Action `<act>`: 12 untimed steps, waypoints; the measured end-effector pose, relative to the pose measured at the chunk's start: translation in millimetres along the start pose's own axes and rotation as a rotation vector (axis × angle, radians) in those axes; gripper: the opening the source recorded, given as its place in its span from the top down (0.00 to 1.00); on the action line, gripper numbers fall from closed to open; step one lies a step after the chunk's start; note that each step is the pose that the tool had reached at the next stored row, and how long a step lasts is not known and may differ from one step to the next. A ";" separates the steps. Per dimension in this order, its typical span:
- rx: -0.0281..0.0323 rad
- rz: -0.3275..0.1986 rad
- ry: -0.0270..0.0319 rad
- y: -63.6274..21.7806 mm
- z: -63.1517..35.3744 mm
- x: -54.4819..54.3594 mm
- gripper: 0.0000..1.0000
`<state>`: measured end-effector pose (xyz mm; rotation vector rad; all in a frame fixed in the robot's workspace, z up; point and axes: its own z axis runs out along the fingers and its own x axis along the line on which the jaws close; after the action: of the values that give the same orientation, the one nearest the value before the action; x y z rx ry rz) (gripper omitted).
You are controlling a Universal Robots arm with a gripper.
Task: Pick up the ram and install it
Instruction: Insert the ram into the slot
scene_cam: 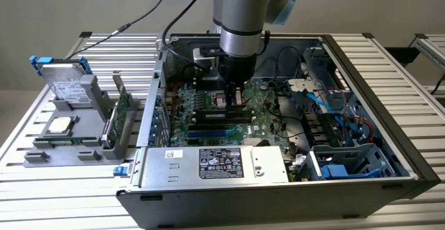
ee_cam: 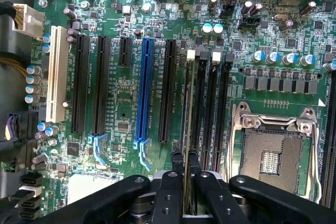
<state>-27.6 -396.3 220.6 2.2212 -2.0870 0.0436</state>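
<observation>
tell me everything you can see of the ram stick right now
The ram is a long, narrow green board with black chips, standing on edge over the memory slots beside the empty CPU socket. The gripper is shut on its upper edge. Whether it is seated cannot be told.

The gripper (ee_cam: 185, 167) sits low inside the computer case (scene_cam: 264, 206). Between the jaws, a memory stick (ee_cam: 186, 108) fills the gap. Just beside each jaw run low black slots (ee_cam: 219, 108); farther to one side lies the flat processor socket (ee_cam: 273, 145). Blue cables (scene_cam: 314, 98) and the metal power box (scene_cam: 215, 163) stand well apart, leaving open room around the jaws.
</observation>
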 end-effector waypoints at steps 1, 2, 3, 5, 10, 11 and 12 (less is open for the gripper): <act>-0.0001 0.000 0.0006 0.0 0.2 -0.2 0.86; -0.0001 0.000 0.0012 0.0 0.4 -0.4 0.86; -0.0002 0.000 0.0021 -0.1 0.6 -0.8 0.86; -0.0004 0.000 0.0040 -0.1 1.2 -1.3 0.86; -0.0005 0.000 0.0074 -0.3 2.9 -2.4 0.86; -0.0006 0.000 0.0078 -0.2 3.1 -2.4 0.86; -0.0006 0.000 0.0079 -0.2 3.1 -2.4 0.86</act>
<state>-27.7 -394.2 217.3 2.2166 -2.0831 0.0517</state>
